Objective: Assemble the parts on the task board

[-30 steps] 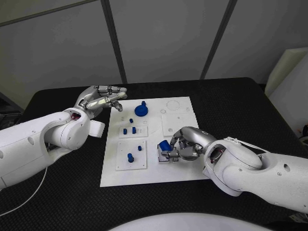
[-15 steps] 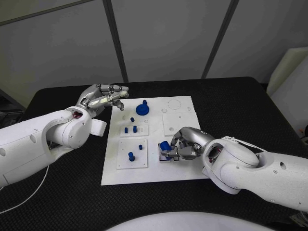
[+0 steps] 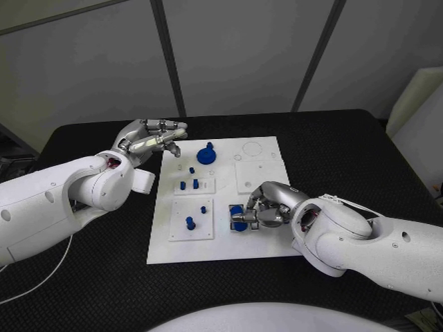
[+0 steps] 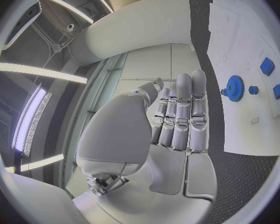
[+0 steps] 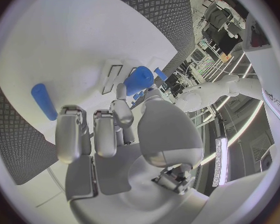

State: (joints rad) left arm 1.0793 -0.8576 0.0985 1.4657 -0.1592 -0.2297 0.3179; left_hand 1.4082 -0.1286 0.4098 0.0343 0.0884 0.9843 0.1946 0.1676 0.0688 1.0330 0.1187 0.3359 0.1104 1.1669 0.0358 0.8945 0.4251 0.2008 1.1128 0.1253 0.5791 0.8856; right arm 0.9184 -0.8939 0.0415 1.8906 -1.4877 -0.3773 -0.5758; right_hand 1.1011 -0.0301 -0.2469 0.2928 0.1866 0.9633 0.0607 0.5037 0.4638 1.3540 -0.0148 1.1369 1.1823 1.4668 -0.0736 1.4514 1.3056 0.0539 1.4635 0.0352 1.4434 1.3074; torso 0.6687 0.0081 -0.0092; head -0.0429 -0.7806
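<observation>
Right hand [image 3: 264, 209] rests a finger on blue part [image 3: 237, 214] on task board [image 3: 257, 242]; blue gear [image 3: 205, 154] beside empty, fingers-together left hand [image 3: 149, 140].

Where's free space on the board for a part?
Bare: the task board strip nearest the robot, and the far right corner with the round outlines. Crowded: the left column of blue pegs and gear, and mid-board by the right hand.

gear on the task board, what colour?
Blue; the gear shows best in the left wrist view.

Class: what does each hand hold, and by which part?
Right hand holds nothing; a finger rests across the top of a blue part. Left hand holds nothing.
</observation>
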